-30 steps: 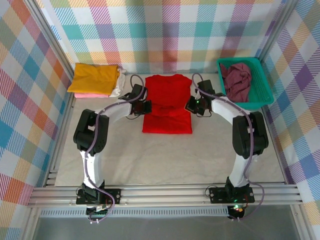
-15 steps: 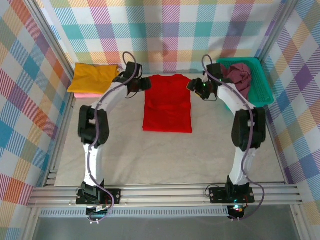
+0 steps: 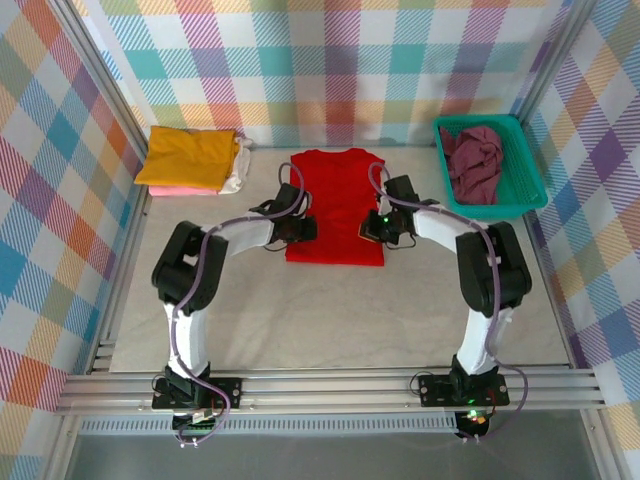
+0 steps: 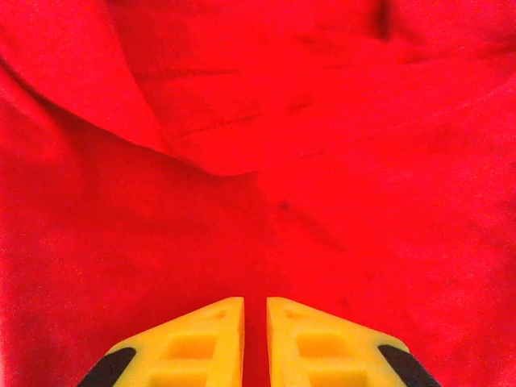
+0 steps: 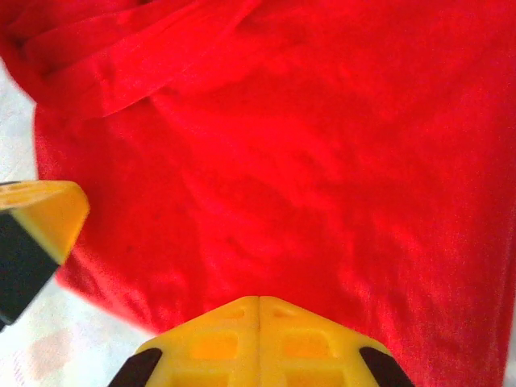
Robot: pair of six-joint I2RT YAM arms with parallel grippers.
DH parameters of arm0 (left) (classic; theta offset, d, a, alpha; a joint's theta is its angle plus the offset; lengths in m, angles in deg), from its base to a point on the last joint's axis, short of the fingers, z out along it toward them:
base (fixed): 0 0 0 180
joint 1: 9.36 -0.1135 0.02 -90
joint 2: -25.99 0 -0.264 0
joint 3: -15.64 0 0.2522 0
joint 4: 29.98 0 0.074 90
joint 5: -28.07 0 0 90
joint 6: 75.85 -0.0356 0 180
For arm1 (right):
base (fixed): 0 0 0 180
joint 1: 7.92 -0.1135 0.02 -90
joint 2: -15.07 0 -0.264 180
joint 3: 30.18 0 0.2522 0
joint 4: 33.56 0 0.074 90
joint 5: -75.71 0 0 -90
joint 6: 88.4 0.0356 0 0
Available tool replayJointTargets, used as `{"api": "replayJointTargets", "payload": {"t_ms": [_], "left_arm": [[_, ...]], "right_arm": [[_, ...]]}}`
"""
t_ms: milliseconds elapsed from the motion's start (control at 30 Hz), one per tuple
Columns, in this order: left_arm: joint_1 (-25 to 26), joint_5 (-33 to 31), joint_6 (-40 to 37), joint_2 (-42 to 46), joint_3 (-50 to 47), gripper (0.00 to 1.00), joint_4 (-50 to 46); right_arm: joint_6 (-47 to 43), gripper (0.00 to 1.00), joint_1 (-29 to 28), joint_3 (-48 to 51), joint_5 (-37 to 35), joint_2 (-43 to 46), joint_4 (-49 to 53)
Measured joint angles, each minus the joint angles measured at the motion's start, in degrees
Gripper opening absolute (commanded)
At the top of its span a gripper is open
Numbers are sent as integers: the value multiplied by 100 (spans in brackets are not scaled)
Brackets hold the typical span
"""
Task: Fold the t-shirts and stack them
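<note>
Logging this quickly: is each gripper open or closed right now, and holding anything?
Left gripper: closed to a thin slit over the red shirt; whether it grips cloth cannot be told.
Right gripper: closed, fingers touching; grip cannot be told.

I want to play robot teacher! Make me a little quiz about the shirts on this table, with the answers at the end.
1. True or false: the crumpled dark maroon cloth t-shirt lies inside the teal plastic mesh basket.
2. Which colour is the top t-shirt of the folded stack at the far left? A green, B mustard yellow, C blue.
3. Which thing are the left gripper and the right gripper both over?

Key: 1 true. 2 B. 3 the bright red cloth t-shirt, lying flat in the middle.
</note>
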State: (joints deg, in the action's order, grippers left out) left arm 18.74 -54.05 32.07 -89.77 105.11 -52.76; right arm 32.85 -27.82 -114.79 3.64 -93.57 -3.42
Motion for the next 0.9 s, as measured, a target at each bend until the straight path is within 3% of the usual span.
{"api": "replayJointTargets", "payload": {"t_ms": [267, 667, 900], "left_arm": [[-2, -28, -284, -1086, 1679, 14, -426], [-286, -284, -719, -2149, 3560, 13, -1410], [-726, -413, -903, -2977, 5761, 16, -2059]], "right_arm": [[216, 0, 0, -212, -197, -83, -387], [221, 0, 0, 612, -378, 1259, -337], [212, 0, 0, 669, -382, 1285, -269]]}}
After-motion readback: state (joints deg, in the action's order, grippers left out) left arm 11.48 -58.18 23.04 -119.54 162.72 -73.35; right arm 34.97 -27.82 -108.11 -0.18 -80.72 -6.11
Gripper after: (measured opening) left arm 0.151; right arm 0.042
